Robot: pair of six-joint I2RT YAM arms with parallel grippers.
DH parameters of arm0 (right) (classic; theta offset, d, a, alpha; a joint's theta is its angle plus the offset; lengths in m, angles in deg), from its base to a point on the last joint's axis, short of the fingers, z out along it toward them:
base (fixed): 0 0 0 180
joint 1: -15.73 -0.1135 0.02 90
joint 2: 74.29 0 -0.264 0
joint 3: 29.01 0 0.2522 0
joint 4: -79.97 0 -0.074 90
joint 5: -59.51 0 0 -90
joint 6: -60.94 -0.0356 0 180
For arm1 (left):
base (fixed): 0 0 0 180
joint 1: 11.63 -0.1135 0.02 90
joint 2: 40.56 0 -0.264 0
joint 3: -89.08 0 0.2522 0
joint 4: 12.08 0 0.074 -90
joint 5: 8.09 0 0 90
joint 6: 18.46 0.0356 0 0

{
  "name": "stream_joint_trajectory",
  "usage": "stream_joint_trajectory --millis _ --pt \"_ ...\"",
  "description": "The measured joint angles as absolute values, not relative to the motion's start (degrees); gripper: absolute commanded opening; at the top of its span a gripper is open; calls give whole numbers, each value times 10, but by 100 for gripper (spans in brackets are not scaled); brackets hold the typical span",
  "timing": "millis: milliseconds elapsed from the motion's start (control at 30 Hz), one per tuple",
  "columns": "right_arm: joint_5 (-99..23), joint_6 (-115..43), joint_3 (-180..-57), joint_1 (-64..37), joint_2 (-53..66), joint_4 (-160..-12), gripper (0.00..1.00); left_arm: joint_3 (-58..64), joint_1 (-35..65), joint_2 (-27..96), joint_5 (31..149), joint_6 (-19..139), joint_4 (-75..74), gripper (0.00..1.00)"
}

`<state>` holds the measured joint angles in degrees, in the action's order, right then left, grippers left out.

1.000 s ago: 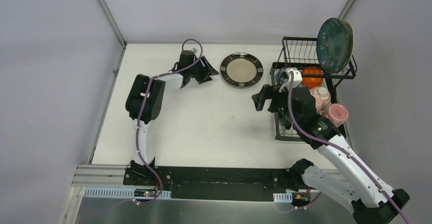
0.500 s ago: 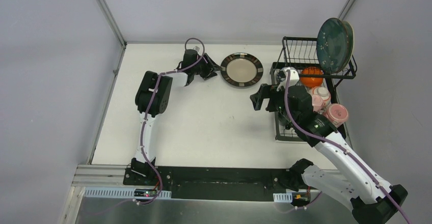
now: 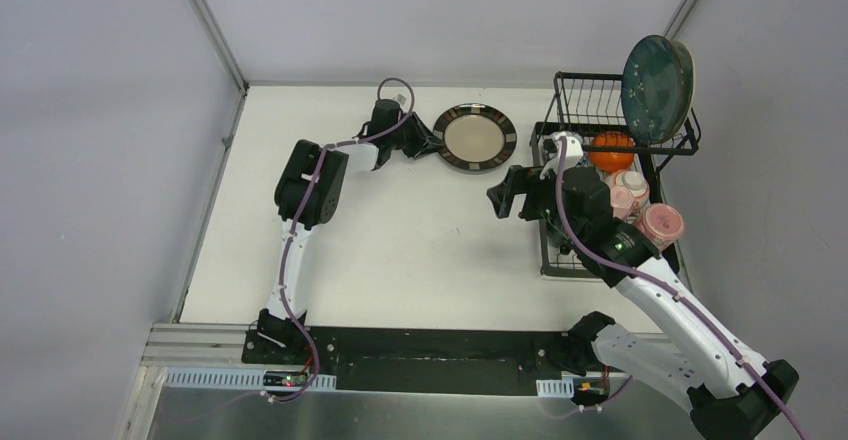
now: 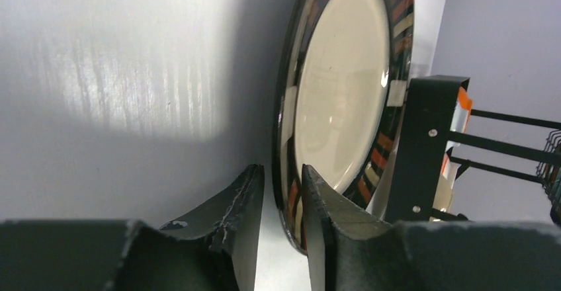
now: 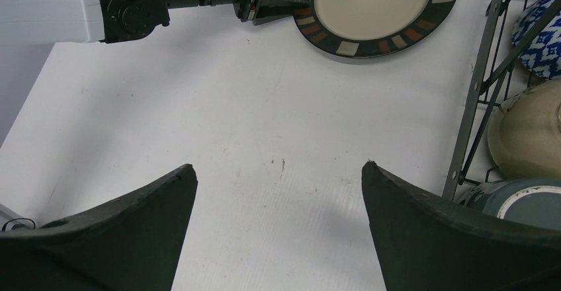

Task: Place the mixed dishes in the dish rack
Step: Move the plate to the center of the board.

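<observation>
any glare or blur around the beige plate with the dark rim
Left wrist view: light streaks glare on the dark-rimmed beige plate, and a bright patch on the white table fades into shadow near the left fingers. Right wrist view: the plate is sharp, the black right fingers show little detail. Top view: even light, faint shadows.

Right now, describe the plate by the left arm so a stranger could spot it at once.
On the white table, look just left of the black wire dish rack. A single plate lies flat there, the left gripper straddling its rim. Its beige centre and dark rim with orange and tan blocks set it apart from the teal plate standing on edge on the rack.
</observation>
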<state>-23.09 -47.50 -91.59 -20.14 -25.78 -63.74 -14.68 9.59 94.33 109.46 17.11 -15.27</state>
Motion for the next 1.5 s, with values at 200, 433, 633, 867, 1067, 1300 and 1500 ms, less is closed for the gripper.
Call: stream_joint_trajectory --millis 200,433,633,867,1067,1300,1500 --pt "-238 -476 -916 -201 -261 -638 95 -149 97 941 1097 181 -128 3" --pt "-252 -485 -916 -201 -261 -642 94 -83 96 882 1088 198 -96 0" --pt "-267 -494 -916 -201 -258 -654 94 2 85 797 1088 217 -62 0" --pt "-283 -511 -916 -201 -226 -670 94 103 65 691 1087 255 -9 0" --pt "-308 -524 -916 -201 -188 -674 94 190 34 595 1091 280 37 0" --pt "-329 -537 -916 -201 -120 -705 92 277 -9 522 1106 293 76 0" --pt "-350 -539 -919 -201 -33 -723 88 323 -24 462 1105 308 100 0"
